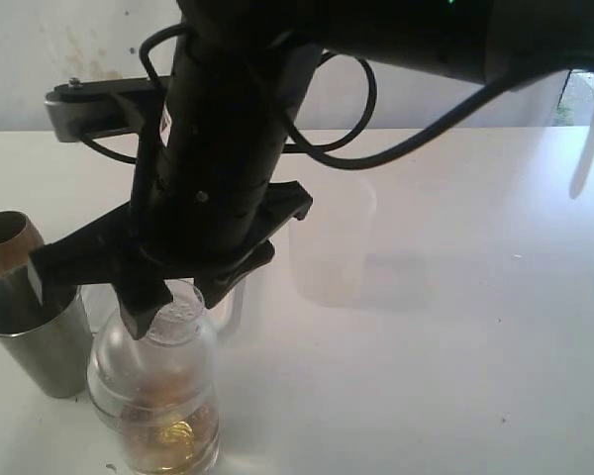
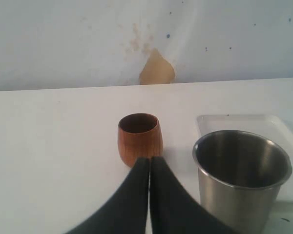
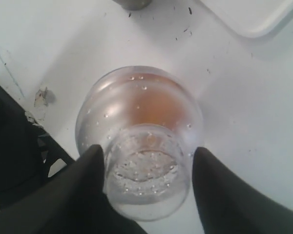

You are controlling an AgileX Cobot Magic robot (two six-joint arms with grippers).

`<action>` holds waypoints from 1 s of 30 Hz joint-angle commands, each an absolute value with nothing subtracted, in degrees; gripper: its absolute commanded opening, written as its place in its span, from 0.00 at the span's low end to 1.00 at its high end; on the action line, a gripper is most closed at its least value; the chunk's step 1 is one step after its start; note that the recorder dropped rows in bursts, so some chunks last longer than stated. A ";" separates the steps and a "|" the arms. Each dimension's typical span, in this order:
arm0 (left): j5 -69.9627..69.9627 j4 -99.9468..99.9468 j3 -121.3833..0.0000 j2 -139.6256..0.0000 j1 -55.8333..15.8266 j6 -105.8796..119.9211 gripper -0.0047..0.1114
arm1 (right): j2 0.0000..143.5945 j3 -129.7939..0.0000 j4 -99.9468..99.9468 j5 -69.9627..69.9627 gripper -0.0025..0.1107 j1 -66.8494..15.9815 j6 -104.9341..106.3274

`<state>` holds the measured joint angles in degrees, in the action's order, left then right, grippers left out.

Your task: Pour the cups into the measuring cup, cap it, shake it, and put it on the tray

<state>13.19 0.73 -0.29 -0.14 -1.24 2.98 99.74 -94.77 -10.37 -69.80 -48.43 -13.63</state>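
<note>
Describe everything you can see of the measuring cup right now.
The measuring cup is clear plastic, standing upright on the white table with amber liquid pooled in its bottom. A domed clear cap, beaded with droplets, closes it. The fingers of the right tool flank the cap's narrow top; whether they press it is unclear. The steel tumbler stands close beside it; contact cannot be told. No scale marks show.

The right gripper [image 3: 147,155] straddles the clear domed cap [image 3: 146,187] of the clear plastic measuring cup [image 3: 87,122], amber liquid [image 3: 156,105] inside; contact unclear. A flat white tray [image 3: 254,14] corner lies apart.
</note>
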 commanded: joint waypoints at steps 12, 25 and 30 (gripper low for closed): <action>13.31 0.38 0.00 0.00 -1.29 2.86 0.05 | 98.56 -94.91 -10.50 -69.96 0.49 -48.56 -13.70; 13.31 0.38 0.00 0.00 -1.29 2.86 0.05 | 96.77 -95.38 -9.78 -69.96 0.59 -48.56 -13.70; 13.31 0.38 0.00 0.00 -1.29 2.86 0.05 | 95.68 -98.71 -9.55 -69.96 0.58 -48.56 -13.70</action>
<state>13.19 0.73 -0.29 -0.14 -1.24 2.98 97.19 -96.89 -10.26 -70.00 -48.53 -13.74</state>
